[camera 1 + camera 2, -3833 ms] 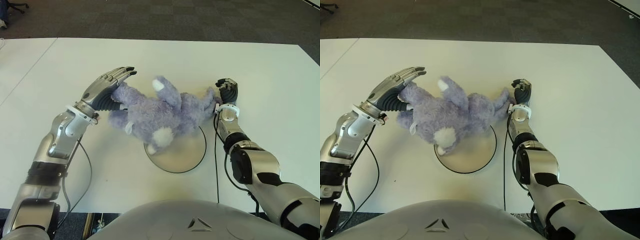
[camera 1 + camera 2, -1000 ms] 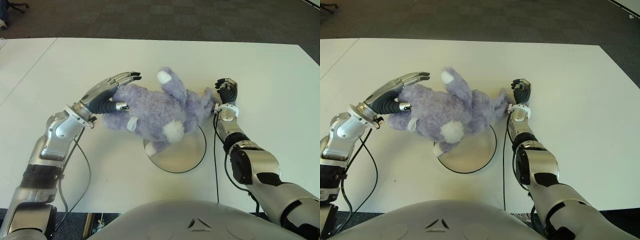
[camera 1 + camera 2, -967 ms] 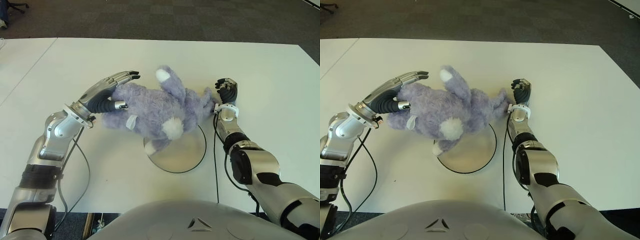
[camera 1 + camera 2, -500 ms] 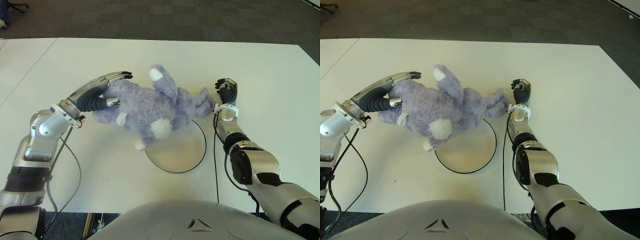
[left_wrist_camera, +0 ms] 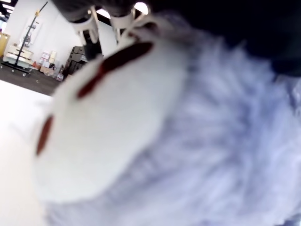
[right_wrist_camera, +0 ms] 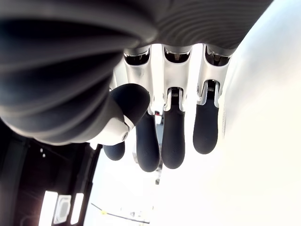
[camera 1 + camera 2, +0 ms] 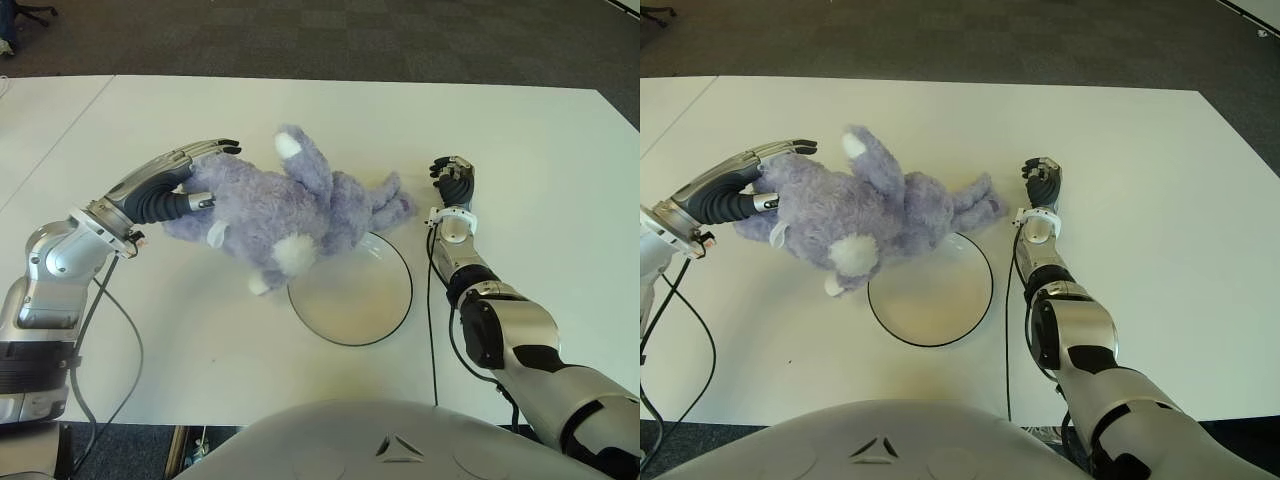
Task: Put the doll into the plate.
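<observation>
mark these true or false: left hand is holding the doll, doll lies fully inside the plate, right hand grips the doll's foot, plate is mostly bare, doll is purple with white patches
1. The left hand is holding the doll. True.
2. The doll lies fully inside the plate. False: only its lower edge overlaps the plate's far rim; most of it is over the table.
3. The right hand grips the doll's foot. False: it holds nothing and shows apart from the doll, on the doll's right.
4. The plate is mostly bare. True.
5. The doll is purple with white patches. True.
</observation>
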`<state>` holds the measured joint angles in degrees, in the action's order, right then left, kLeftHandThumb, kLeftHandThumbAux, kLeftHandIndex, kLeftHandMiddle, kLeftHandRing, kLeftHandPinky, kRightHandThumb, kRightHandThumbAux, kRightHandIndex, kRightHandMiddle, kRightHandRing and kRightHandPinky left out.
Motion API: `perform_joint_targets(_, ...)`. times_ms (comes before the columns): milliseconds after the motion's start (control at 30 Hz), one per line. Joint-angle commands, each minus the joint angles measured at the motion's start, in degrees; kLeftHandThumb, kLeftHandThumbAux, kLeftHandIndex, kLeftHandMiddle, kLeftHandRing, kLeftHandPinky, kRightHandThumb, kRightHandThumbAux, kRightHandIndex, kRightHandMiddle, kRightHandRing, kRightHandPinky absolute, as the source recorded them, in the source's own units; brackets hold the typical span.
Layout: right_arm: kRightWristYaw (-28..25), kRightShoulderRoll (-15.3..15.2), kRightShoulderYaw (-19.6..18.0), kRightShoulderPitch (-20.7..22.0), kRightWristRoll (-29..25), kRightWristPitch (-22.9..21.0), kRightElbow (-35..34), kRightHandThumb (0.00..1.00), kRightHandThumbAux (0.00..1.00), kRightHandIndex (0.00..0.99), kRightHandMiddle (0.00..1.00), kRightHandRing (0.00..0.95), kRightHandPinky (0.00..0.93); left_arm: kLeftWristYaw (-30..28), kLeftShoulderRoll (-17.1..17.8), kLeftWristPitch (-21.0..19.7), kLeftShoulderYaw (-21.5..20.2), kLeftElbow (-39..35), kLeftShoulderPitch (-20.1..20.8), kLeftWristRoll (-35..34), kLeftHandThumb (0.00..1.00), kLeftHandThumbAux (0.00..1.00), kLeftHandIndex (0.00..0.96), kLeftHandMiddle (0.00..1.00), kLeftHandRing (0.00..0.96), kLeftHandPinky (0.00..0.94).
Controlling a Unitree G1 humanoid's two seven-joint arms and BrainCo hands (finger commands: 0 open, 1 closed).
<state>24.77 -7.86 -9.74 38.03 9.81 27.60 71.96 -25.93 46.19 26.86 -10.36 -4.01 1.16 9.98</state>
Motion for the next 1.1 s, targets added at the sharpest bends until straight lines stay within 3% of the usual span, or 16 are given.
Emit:
perform_joint_targets(33,-0.42,3.96,0.53,-9.96,0.27,-5.14,6.05,0.951,0.660,0.428,0.480,0.469,0.488,-1.09,1.73,0.74,-2.32,0.73,-1.02,-1.89,0.449,0.162,0.000,0.000,0.000,0.000)
perform_joint_targets(300,-1.63,4.00,0.16,-9.89,-0.17,-5.13,6.05,0.951,0.661,0.428,0.479,0.469,0.487,-0.10,2.42,2.16,-3.58,2.57,-0.64,-0.72,0.431,0.209,0.000,0.000,0.000,0.000)
perform_joint_targets(567,-1.78,4.00,-0.09,-9.86,-0.34,-5.61,6.04,0.951,0.661,0.428,0.478,0.470,0.503,2.08,1.88,5.62,-3.87,5.13,0.61,0.63,0.299,0.282,0.000,0.000,0.000,0.000)
perform_joint_targets(700,-1.00,3.93,0.29,-9.81,0.13,-5.93,6.04,0.950,0.661,0.428,0.479,0.469,0.528,3.16,1.59,6.84,-3.92,5.79,0.97,1.34,0.251,0.290,0.000,0.000,0.000,0.000)
perform_joint_targets(1100,-1.55,4.06,0.23,-9.80,-0.06,-5.46,5.94,0.951,0.660,0.428,0.484,0.462,0.491,5.79,0.18,8.60,-2.48,6.74,1.38,3.28,0.140,0.293,0.000,0.000,0.000,0.000)
